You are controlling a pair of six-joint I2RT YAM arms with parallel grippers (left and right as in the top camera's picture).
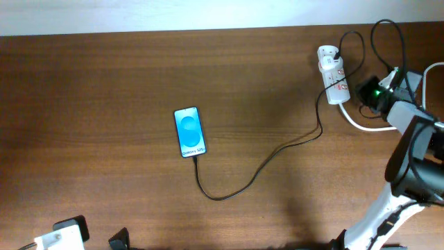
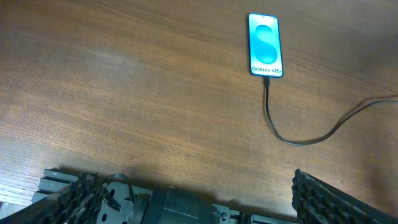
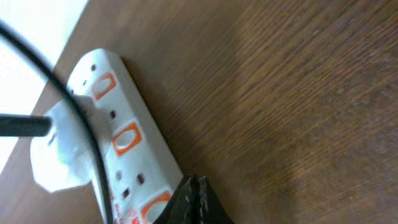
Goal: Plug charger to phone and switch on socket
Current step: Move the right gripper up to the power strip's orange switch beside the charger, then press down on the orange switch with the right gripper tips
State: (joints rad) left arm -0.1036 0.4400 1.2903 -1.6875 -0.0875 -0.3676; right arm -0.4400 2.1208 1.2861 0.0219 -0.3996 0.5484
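Socket (image 3: 124, 149) and right gripper (image 3: 193, 198) sit close together at the far right of the table (image 1: 104, 104). The gripper's two dark fingers are pressed into a single point and hold nothing. That point lies at the long edge of the socket, beside the nearest switch; whether it touches the plastic I cannot tell. The left gripper (image 2: 193, 177) is at the near left edge, well apart from everything, with its two ribbed fingers spread wide and bare wood between them.

By count there is one socket, one phone (image 1: 189, 131), one charger (image 1: 277, 149) and one thick white cord (image 1: 361, 125).

The socket is a white, elongated strip lying flat near the far edge. The wrist view shows three orange-red switches (image 3: 126, 138) in a row along its top, with small holes between them. One white adapter (image 3: 59, 149) is seated at its far end, and the thin black charger runs from there.

The cable goes down past the strip, across the wood and round a loop to the bottom edge of the phone, where its tip meets the case. The phone lies face up near the table's middle. Its screen is bright blue with a darker circle and the words "Galaxy S25+".
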